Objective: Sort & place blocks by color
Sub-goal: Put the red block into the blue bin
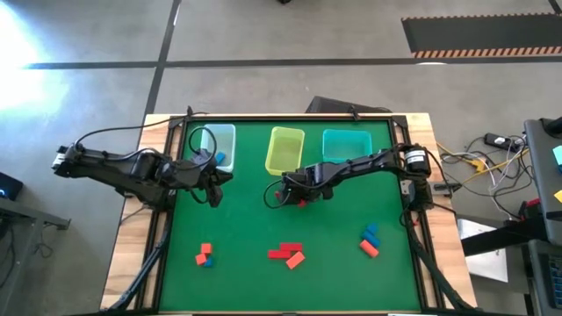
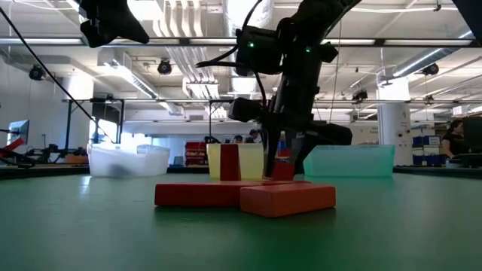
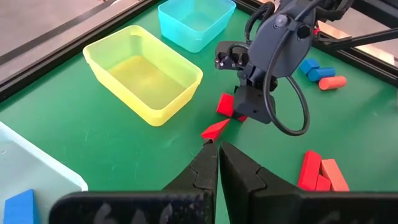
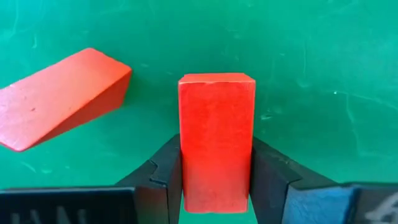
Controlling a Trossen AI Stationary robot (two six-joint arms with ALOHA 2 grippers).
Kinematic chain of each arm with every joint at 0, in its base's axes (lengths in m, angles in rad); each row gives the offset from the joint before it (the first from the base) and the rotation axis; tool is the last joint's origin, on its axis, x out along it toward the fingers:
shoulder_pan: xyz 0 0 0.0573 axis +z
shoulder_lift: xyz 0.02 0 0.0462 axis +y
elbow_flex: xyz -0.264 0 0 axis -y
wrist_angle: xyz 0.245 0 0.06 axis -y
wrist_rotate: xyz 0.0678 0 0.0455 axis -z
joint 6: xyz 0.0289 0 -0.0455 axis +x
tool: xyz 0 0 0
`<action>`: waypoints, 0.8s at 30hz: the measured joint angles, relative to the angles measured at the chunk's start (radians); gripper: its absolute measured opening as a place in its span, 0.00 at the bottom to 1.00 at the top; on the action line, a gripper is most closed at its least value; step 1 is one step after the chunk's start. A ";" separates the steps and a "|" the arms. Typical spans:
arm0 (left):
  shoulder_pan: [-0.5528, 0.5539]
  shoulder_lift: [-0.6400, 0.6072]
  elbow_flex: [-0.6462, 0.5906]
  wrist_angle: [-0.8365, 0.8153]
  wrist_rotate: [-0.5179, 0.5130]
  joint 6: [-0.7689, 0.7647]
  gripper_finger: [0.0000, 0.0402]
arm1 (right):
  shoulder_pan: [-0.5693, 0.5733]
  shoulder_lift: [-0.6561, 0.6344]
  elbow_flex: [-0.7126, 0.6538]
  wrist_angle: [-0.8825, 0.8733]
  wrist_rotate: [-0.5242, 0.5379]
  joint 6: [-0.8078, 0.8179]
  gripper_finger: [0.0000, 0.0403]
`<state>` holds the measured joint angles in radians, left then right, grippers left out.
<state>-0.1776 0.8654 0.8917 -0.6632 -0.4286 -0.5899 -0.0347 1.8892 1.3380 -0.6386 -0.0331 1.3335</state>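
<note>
My right gripper (image 1: 294,193) stands mid-table in front of the yellow bin (image 1: 284,149) and is shut on a red bar block (image 4: 216,112). A red wedge block (image 4: 62,96) lies on the mat close beside it. My left gripper (image 3: 217,155) is shut and holds nothing; it hovers by the clear-bluish bin (image 1: 215,145), which holds a blue block (image 3: 18,205). Three loose groups of blocks lie toward the near edge: red and blue (image 1: 205,254), red and orange (image 1: 287,254), blue and orange (image 1: 370,241). My right gripper pinches the red bar between its two fingers, one on each long side (image 4: 186,168), at the end nearest the wrist. The fingers come from above, pointing down, and lie along the bar. The bar stands upright; whether its lower end touches the mat, I cannot tell.
The teal bin (image 1: 347,145) sits to the right of the yellow one along the far edge. A raised black frame (image 1: 413,189) borders the green mat. In the low view a red bar (image 2: 199,194) and an orange block (image 2: 288,198) lie nearest the camera.
</note>
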 joint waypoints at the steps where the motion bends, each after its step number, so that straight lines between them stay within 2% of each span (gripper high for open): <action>1: 0.000 0.000 0.000 0.000 0.000 0.000 0.00 | 0.000 -0.002 0.000 -0.005 -0.010 -0.001 0.30; 6: 0.000 0.003 0.000 0.000 0.000 0.000 0.00 | 0.002 -0.046 -0.002 -0.044 -0.039 0.000 0.30; 13: 0.000 0.003 0.000 0.001 0.000 -0.003 0.00 | -0.036 -0.184 -0.002 -0.147 0.012 0.000 0.30; 18: 0.000 0.003 0.000 0.002 0.000 -0.004 0.00 | -0.141 -0.299 -0.002 -0.259 0.073 -0.047 0.30; 24: 0.001 0.005 0.000 0.005 0.000 -0.005 0.00 | -0.355 -0.377 -0.001 -0.342 0.085 -0.185 0.30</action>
<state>-0.1768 0.8702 0.8917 -0.6580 -0.4286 -0.5945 -0.3902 1.5126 1.3366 -0.9802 0.0520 1.1482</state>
